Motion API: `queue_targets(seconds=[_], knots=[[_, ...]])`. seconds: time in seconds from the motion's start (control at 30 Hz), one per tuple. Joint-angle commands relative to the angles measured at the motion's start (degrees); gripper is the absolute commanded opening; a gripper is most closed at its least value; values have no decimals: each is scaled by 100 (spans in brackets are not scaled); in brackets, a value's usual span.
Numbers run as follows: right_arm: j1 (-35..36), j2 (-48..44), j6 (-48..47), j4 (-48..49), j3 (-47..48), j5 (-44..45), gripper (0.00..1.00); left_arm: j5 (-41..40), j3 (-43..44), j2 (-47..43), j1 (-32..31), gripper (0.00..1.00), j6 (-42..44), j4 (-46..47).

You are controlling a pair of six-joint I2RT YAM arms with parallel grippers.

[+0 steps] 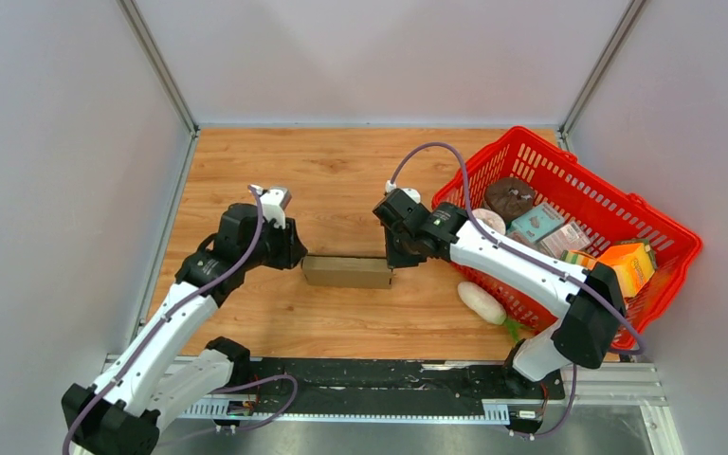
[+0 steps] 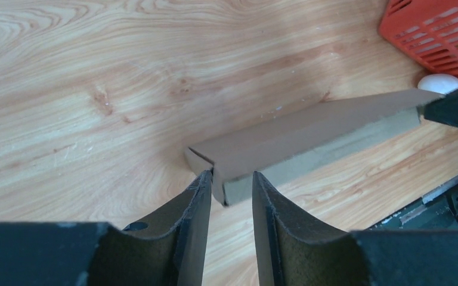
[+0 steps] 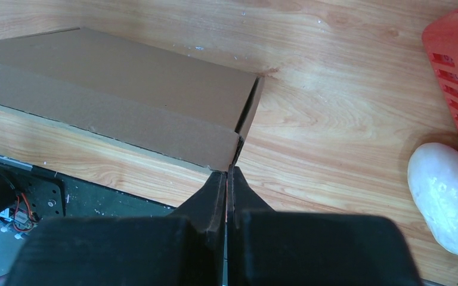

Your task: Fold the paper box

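The paper box (image 1: 346, 271) is a closed brown cardboard box between my two arms. My left gripper (image 1: 299, 258) is at its left end. In the left wrist view its jaws stand apart with the box's (image 2: 310, 128) near end corner between the fingertips of the left gripper (image 2: 229, 177), and the left finger touches the end flap. My right gripper (image 1: 393, 258) is at the right end. In the right wrist view that gripper (image 3: 229, 171) is shut, its tips against the near corner of the box (image 3: 125, 83), whose end flap gapes slightly.
A red plastic basket (image 1: 521, 133) with several packaged goods stands at the right, close behind my right arm. A white oval item (image 1: 482, 302) lies on the table beside it, near the front edge. The black rail runs along the table's near edge.
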Motion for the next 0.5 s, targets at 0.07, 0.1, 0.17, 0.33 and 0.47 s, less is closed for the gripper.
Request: queue_targets(seconds=[0.07,0.1,0.17,0.33,0.47], knots=[[-22,99,-213,-3,299,-115,0,69,139,-631,32,41,51,-556],[-22,91,-213,5,299,-115,0,104,131,-648,32,41,42,-626],[-22,108,-231,5,307,-124,0,70,157,-649,32,41,-2,-749],[-22,126,-239,32,325,-220,0,105,227,-552,32,34,-63,-925],[-31,108,-257,76,299,-282,0,69,201,-447,24,34,-63,-802]])
